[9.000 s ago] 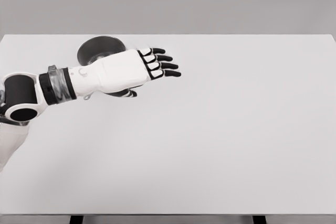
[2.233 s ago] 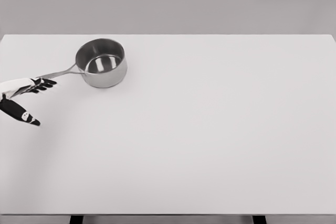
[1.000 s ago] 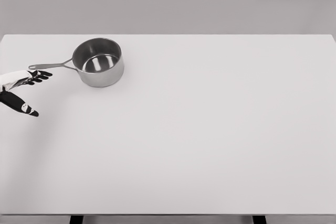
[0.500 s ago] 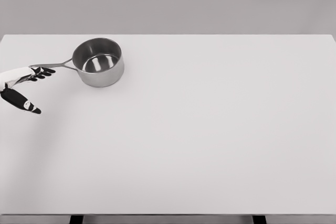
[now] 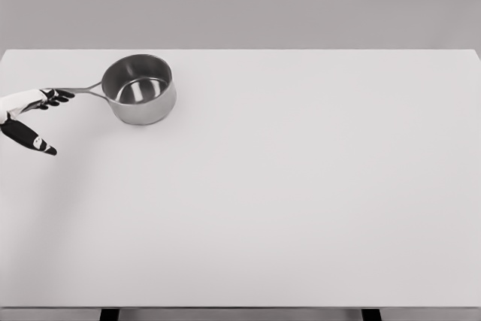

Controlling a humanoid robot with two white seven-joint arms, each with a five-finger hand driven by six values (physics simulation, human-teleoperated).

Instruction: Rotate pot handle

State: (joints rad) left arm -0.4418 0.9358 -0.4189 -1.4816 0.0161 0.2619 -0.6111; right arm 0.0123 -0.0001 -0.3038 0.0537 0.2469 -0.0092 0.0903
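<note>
Shiny metal pot (image 5: 139, 89) sat on the white table (image 5: 301, 186) at the upper left of the frame, its thin handle (image 5: 81, 89) pointed left, left hand (image 5: 28, 114) at the left edge, fingers spread, fingertips (image 5: 62, 95) touching the handle's end, gripping nothing.

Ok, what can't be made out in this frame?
Head view only:
- Left robot hand: palm and arm cut off by the left edge.
- Handle end: hidden at the fingers, so whether they touch it or grip it is unclear.
- Pot: near inside wall hidden by its own rim.
- Right arm: out of view.
</note>
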